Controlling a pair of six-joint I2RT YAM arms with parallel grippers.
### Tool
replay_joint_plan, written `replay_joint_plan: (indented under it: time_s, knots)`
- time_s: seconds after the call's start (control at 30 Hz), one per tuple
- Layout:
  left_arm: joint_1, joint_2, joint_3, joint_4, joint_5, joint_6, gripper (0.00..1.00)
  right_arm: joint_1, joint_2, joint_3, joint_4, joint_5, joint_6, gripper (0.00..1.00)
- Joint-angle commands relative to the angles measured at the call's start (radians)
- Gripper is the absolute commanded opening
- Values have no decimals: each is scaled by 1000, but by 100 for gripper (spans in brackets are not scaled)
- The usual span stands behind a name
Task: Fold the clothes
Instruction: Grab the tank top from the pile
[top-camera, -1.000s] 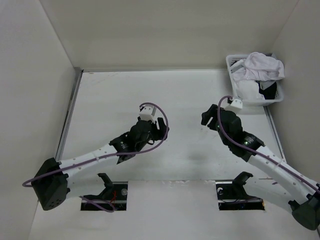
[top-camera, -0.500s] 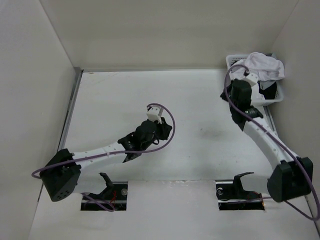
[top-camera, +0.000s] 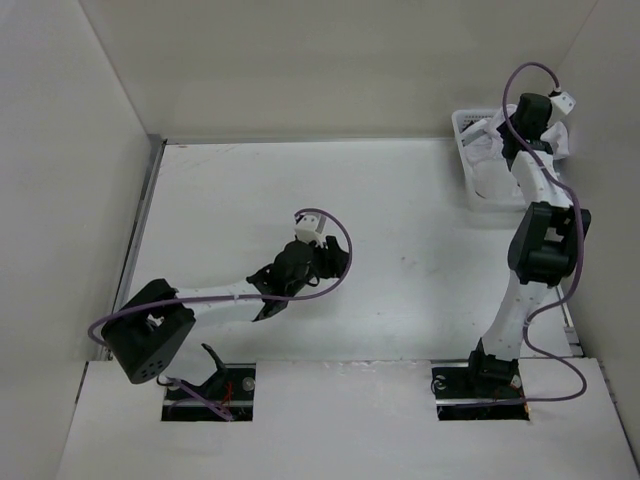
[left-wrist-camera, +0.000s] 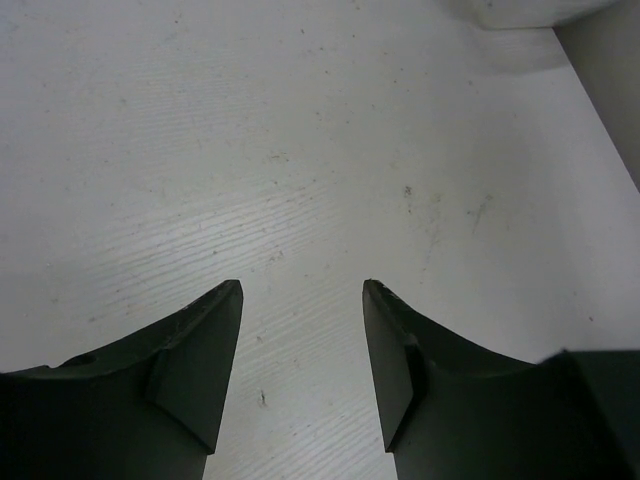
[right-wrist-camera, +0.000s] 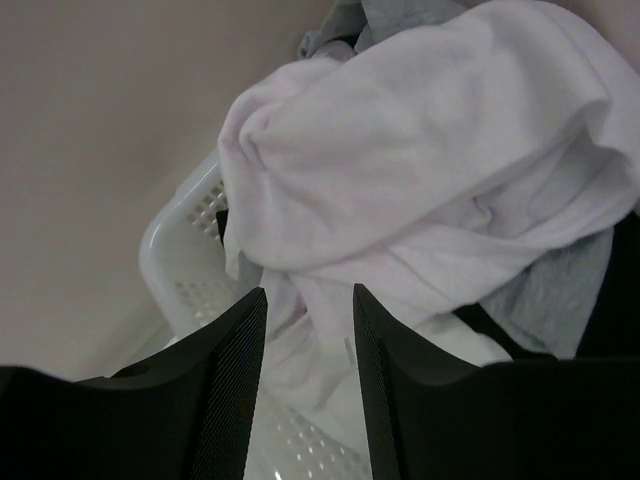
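Observation:
The clothes (right-wrist-camera: 420, 170), a big plain white garment, lie heaped on top of the white lattice basket (right-wrist-camera: 185, 250). In the right wrist view my right gripper (right-wrist-camera: 308, 295) hovers just above the heap, open, with nothing between its fingers. From above, the right arm stretches to the far right corner and the right gripper (top-camera: 528, 125) covers most of the clothes (top-camera: 495, 133). My left gripper (left-wrist-camera: 302, 290) is open over bare white table, empty. In the top view the left gripper (top-camera: 320, 255) sits near the table's middle.
A grey garment (right-wrist-camera: 560, 290) and some black fabric (right-wrist-camera: 610, 300) lie under the white one in the basket (top-camera: 470, 160). Beige walls close in the table at the back and both sides; the basket sits against the right wall.
The right arm swung from the mid-right of the table up and out over the basket. The left arm stretched slightly farther right.

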Motion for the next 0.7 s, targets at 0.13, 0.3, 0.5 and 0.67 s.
replay_joint_plan:
  time_s: [0.13, 0.3, 0.5, 0.67]
  knots:
    - [12, 27, -4, 105, 41, -18, 51, -53, 121, 174, -64, -11, 68, 44]
    - [25, 45, 0, 105, 54, -27, 51, -79, 129, 166, -53, 2, 109, 44]
    - [39, 50, 0, 112, 60, -30, 51, -116, 164, 204, -45, -30, 149, 44]
    - [40, 57, -3, 112, 60, -33, 51, -139, 184, 230, -61, -50, 186, 44]
